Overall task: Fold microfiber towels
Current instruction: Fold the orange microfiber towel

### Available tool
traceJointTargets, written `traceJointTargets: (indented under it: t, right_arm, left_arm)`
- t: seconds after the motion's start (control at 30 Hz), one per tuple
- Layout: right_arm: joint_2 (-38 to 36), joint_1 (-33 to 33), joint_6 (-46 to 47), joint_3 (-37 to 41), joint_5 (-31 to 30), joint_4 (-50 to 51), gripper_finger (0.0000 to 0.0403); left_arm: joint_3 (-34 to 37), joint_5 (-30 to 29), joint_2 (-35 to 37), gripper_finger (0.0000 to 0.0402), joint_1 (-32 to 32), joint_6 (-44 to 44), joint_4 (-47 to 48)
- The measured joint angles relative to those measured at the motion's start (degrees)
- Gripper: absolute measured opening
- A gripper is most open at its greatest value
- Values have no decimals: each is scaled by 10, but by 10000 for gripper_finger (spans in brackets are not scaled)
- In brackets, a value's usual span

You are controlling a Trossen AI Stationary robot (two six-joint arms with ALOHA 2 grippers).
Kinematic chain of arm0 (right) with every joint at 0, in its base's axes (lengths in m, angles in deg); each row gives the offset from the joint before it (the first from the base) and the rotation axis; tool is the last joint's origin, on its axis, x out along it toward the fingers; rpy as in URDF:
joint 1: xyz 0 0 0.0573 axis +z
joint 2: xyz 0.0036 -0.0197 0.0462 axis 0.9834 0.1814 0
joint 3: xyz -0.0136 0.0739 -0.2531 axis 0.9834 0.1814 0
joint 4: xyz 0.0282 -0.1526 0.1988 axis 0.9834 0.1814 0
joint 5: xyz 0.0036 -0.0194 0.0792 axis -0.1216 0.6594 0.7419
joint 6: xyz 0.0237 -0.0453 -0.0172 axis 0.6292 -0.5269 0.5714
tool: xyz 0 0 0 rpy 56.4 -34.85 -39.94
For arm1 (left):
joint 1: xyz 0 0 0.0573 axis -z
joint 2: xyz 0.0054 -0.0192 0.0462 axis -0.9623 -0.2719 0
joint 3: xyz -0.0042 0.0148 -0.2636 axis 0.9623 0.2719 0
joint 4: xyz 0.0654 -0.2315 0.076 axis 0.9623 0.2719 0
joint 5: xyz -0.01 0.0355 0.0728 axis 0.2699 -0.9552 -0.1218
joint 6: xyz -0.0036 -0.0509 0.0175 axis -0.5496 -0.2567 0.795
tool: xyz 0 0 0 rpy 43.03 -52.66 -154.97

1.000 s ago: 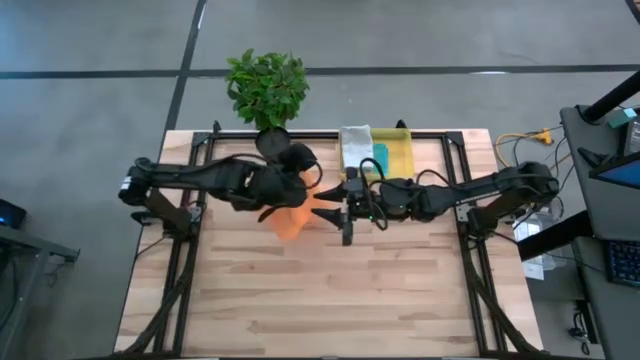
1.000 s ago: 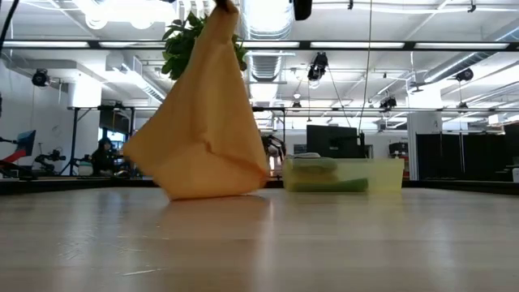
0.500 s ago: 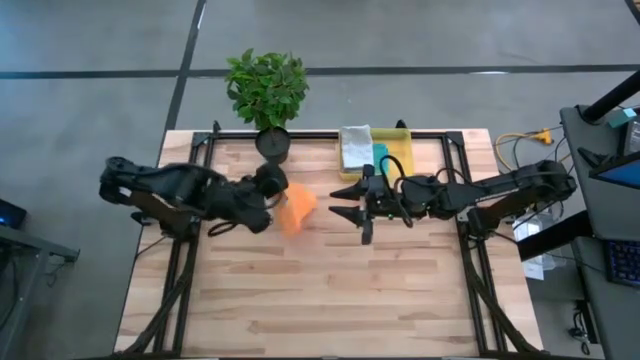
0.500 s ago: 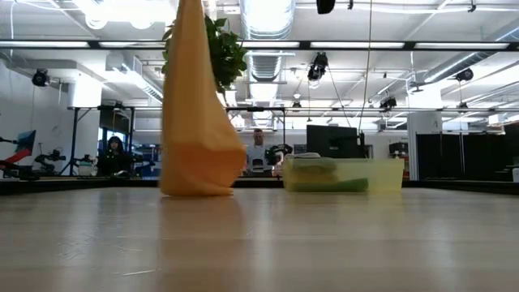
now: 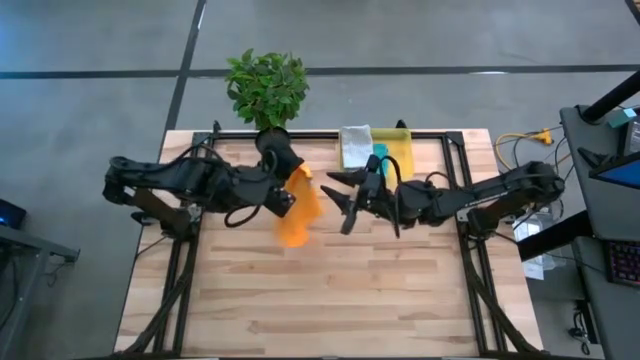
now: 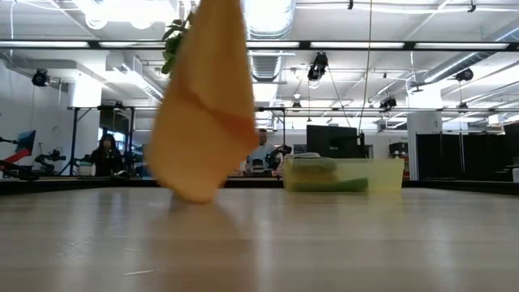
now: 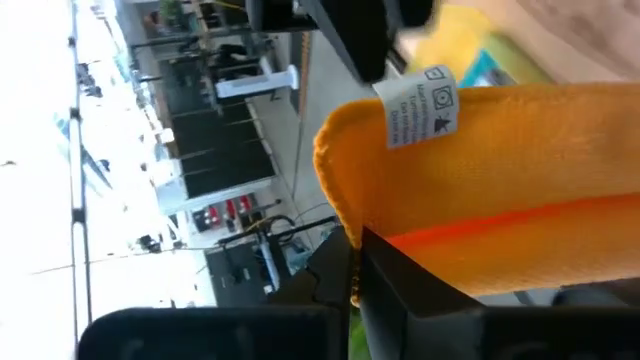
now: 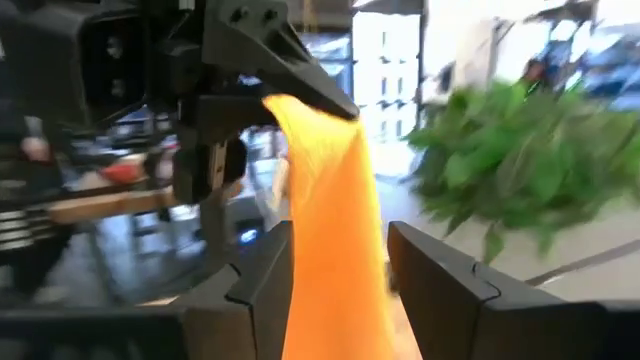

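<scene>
While the left hand point(image 5: 286, 187) is clamped tight on the top edge of the orange towel point(image 5: 298, 210), the cloth hangs from it in a long drape above the counter point(image 5: 330, 290). From the left wrist view the pinched edge is bunched into a rounded fold, and a white care label point(image 7: 420, 106) shows on the cloth near that fold. In the low view the orange towel point(image 6: 203, 105) hangs as a narrow cone, widest near its lower end; whether that end touches the counter or hangs just clear cannot be told.

Taking the orange towel as the landmark, the right hand point(image 5: 347, 200) stands just beside it on the side away from the left arm, with its fingers spread apart and nothing between them in the high view. From the right wrist view the orange towel point(image 8: 335, 250) hangs in line with the gap between the two dark fingers point(image 8: 440, 280); contact cannot be confirmed.

Beyond the towel, at the counter's far edge, a potted plant point(image 5: 267, 88) stands behind the left hand. To the right-arm side of the towel, also at the far edge, a translucent yellow bin point(image 5: 397, 150) holds a light grey towel point(image 5: 355, 145) and a teal towel point(image 5: 380, 158).
</scene>
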Motion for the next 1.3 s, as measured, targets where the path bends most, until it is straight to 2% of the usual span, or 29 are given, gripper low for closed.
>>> traceJointTargets:
  t: [0.07, 0.2, 0.57, 1.13, 1.3]
  right_arm:
    - [16, 8, -41, -11, -25, -28, 154]
    - [45, 16, -85, -33, -31, -81, 146]
    - [108, 13, -94, -83, -138, -86, 141]
    - [149, -2, -32, -92, -134, -79, 113]
    - [151, -2, -30, -85, -139, -52, 96]
  left_arm:
    - [0, 2, -1, 0, -6, 16, -13]
    - [1, 1, -1, 0, -22, 19, -29]
    - [2, 2, 0, 0, -37, 20, -45]
    - [-2, 6, 0, 0, -43, 22, -116]
    - [-15, 4, 0, 0, -50, 54, -123]
